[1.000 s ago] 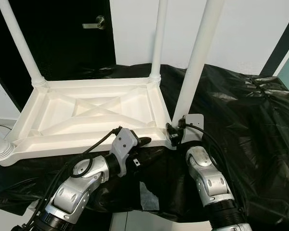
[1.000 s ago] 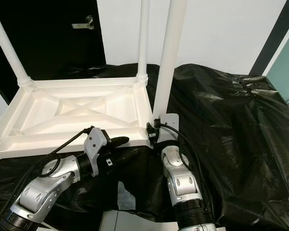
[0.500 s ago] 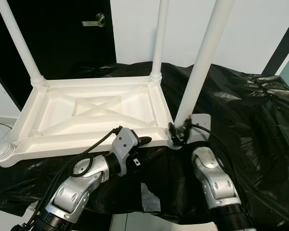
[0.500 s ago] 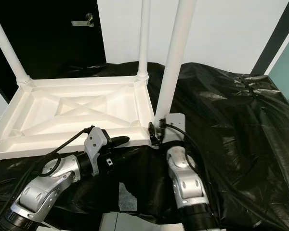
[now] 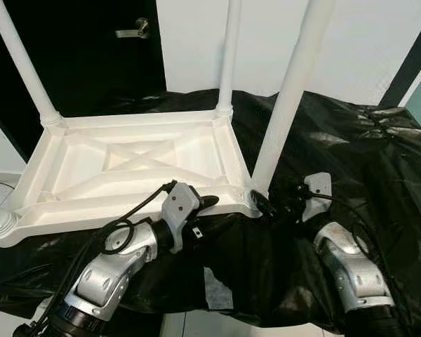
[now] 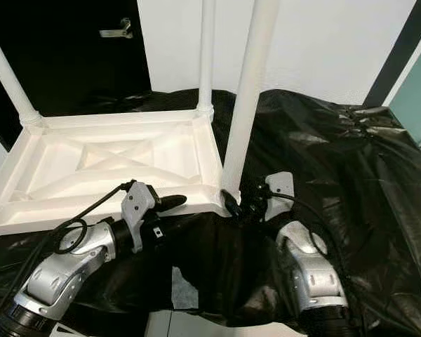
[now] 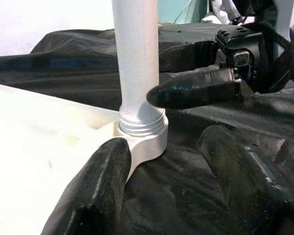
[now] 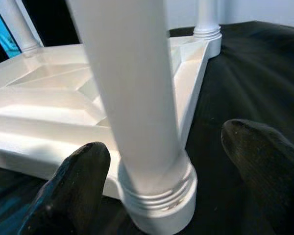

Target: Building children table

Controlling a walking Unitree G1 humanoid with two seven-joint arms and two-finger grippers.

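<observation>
Right gripper (image 8: 161, 191) with jaws spread wide, one finger (image 8: 71, 183) on each side of the near-corner leg (image 5: 284, 105) just above its ringed collar, neither finger visibly touching it; the leg rises from the corner socket (image 7: 144, 134) of the upturned white tabletop (image 5: 133, 165), which lies on the black-sheeted surface (image 5: 351, 161) with other legs standing at its far corners. Left gripper (image 5: 200, 205) likewise released, its jaws held above the tabletop's front edge, just beside the same corner. Several moulded rings show above the socket, as on the other legs, so the leg appears, though the view is close and partial, fully seated. Principal risk: with nothing clamped, the tall leg may lean if turned off-axis. Secondary risks: the tabletop sliding on the slick sheeting when torque is applied, and the two grippers colliding, since their fingers crowd the one corner.
</observation>
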